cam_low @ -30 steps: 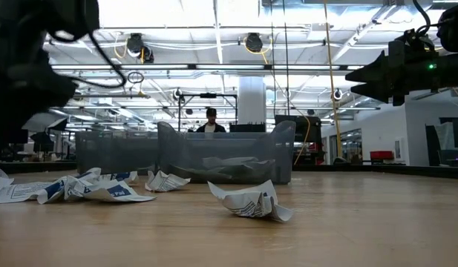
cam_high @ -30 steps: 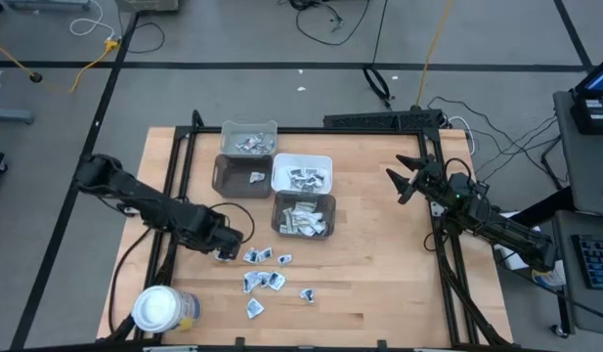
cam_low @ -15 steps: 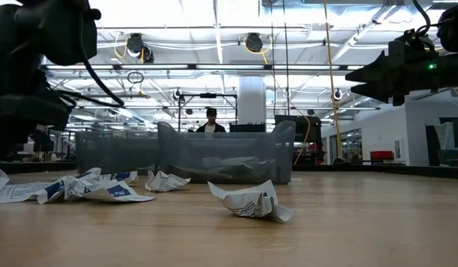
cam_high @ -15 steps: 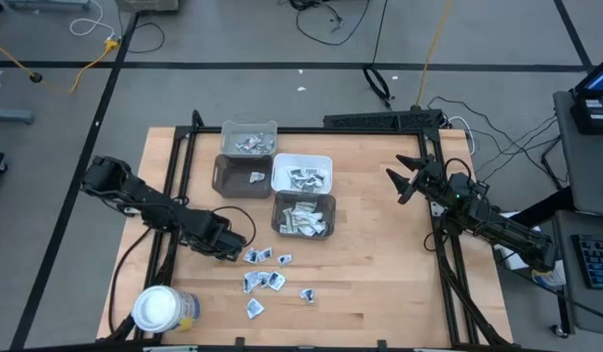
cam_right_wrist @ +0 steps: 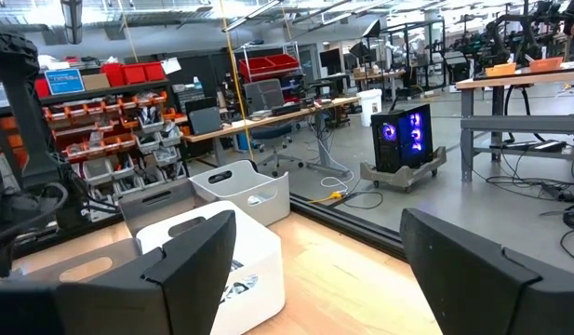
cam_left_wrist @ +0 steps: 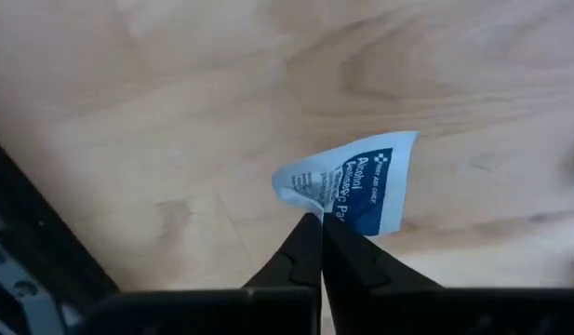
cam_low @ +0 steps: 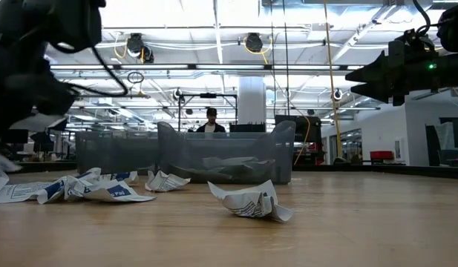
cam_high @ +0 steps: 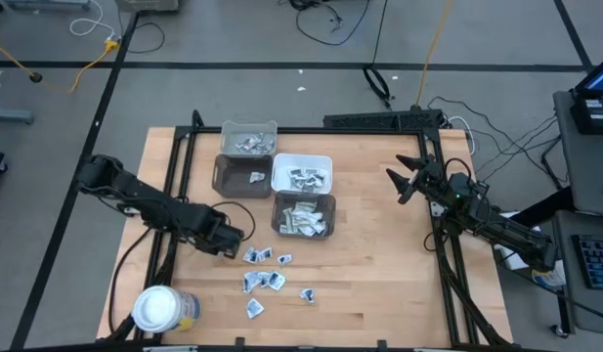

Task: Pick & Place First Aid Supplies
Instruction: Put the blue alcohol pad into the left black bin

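Left gripper (cam_left_wrist: pixel 319 223) pinched fully shut on corner of one white-and-blue packet (cam_left_wrist: pixel 356 186), low over bare wood at left of table (cam_high: pixel 379 284). In high view gripper (cam_high: pixel 230 244) covers that packet; not visible there. In low view arm only a dark mass at left edge, fingers cut off.

Loose packets (cam_high: pixel 267 272) scattered just right of left gripper, toward front edge; print too small to read from above. Crumpled one (cam_low: pixel 251 200) nearest low camera, more (cam_low: pixel 87 189) bunched at left.

Four bins behind the scatter, touching in a cluster: grey bin (cam_high: pixel 303 217) closest, white bin (cam_high: pixel 301 173), dark grey bin (cam_high: pixel 240 176), light grey bin (cam_high: pixel 248 137) at far edge. All hold packets. Contents blurred through walls in low view.

Lidded jar (cam_high: pixel 159 309) at front-left corner, clear of gripper. Open wood across right-front half.

Right gripper (cam_high: pixel 407 179) raised over right side, well apart from everything, fingers (cam_right_wrist: pixel 189 256) spread wide, holding nothing.

Person (cam_low: pixel 211 121) far behind table, mostly hidden by bins.
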{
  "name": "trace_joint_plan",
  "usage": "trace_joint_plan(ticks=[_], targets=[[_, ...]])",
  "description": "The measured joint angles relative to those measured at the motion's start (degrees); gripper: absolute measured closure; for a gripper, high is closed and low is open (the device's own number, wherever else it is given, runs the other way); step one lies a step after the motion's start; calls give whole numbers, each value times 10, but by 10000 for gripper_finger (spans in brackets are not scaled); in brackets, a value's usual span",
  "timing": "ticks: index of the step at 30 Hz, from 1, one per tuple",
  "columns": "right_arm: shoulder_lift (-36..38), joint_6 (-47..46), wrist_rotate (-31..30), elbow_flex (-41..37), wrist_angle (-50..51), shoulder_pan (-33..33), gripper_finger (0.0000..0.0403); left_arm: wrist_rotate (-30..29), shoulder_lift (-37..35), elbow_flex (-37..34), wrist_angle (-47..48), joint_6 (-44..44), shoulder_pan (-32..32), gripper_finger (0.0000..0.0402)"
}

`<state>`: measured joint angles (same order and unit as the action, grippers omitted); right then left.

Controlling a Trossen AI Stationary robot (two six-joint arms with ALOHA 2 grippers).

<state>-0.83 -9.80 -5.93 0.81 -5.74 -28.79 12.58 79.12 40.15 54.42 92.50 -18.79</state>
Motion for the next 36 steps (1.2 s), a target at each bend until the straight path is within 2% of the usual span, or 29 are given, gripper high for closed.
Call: trace_joint_plan(ticks=[13,21,27,36], targets=[[0,0,0,0,0,0,105,56,-98,16,61,-90,98,400],[0,0,0,0,0,0,105,47,-123,70,176,-157,184,401],[0,0,0,0,0,0,105,24,-76,130,218,-291,308,401],[0,0,0,0,0,0,105,-6,38,240,239,-485,472,401]])
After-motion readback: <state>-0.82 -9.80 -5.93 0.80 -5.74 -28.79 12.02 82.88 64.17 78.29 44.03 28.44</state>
